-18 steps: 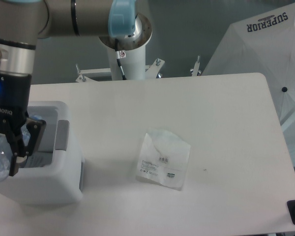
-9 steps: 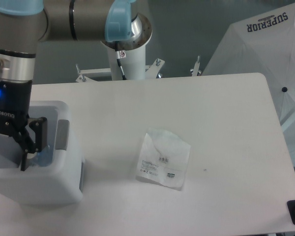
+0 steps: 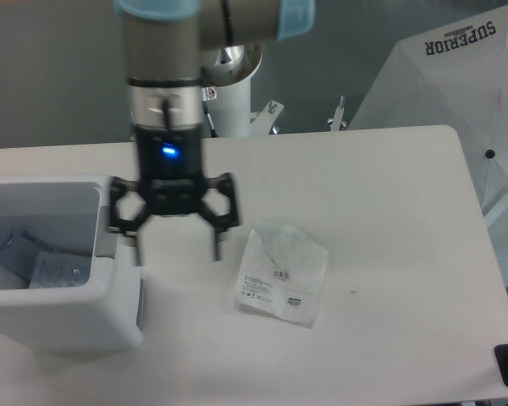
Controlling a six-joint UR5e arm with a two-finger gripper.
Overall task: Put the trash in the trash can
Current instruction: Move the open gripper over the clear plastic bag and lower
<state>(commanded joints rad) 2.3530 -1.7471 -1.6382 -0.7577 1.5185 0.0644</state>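
The crushed clear bluish plastic bottle (image 3: 21,252) lies inside the boxy white plastic trash can (image 3: 68,326), low in its well toward the left wall; beside it sits a pale, flat, labelled shape that may be part of the bottle, though the view into the bin is too dim to be sure. The can stands at the left edge of the white table (image 3: 389,220), its left side cut off by the frame, with a grey panel (image 3: 107,241) on its right rim.

The flat crinkled clear-white plastic bag with small printed labels (image 3: 281,275) lies flat on the table near the middle, apart from the can, with bare tabletop on all sides and a wide stretch running to the right edge.

The black two-finger gripper (image 3: 177,249) hangs between can and bag, above the table surface, its fingers spread wide and holding nothing. Its left finger (image 3: 139,247) is just beside the can's right rim; the right one is near the bag's upper left corner without touching it.

Beyond the table's far right corner stands a white umbrella-like cover with printed lettering (image 3: 449,76).
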